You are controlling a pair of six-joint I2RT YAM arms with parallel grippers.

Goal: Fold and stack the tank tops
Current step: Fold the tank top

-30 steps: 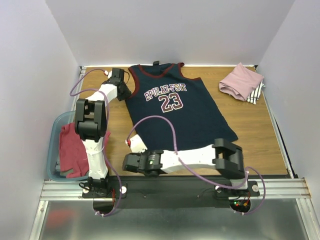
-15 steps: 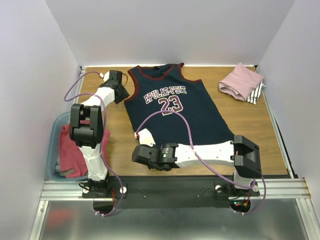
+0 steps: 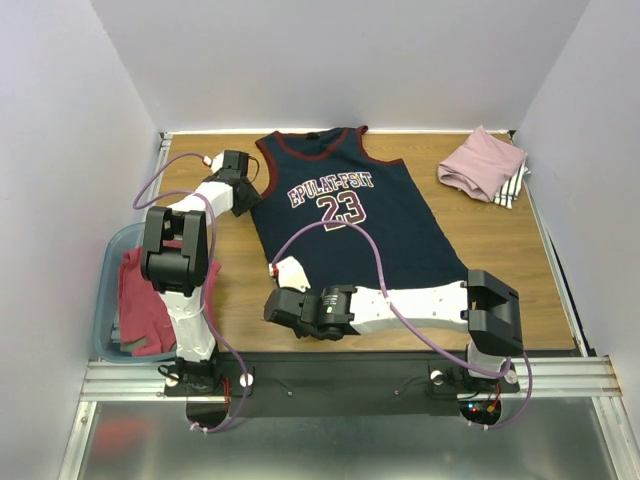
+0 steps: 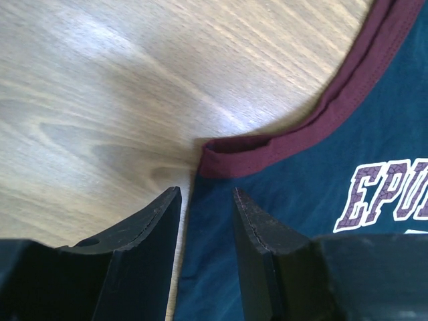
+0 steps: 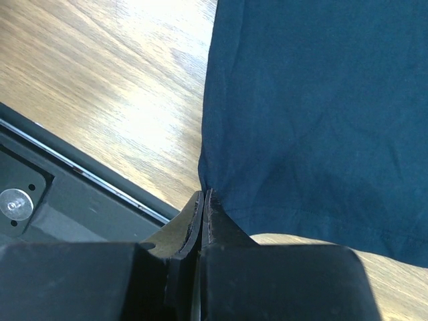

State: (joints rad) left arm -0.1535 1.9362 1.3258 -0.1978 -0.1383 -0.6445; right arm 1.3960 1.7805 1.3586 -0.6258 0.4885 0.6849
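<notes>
Wooden table (image 3: 505, 245) boxed by pale walls (image 3: 340, 60) carries the navy jersey (image 3: 400, 215).

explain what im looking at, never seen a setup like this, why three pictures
These are two robot arms bolted at the near edge of a wooden table. The wide picture looks down from above and behind them, left arm on the left, right arm on the right. The two close-ups come from a camera on each wrist, looking past that arm's end effector. A navy jersey lies spread flat on the table; a pink top sits on a striped top at the far right. A teal tub at the left holds red tops. The left end effector is open, straddling the jersey's side edge just under the armhole. The right end effector is shut on the jersey's lower corner.
</notes>
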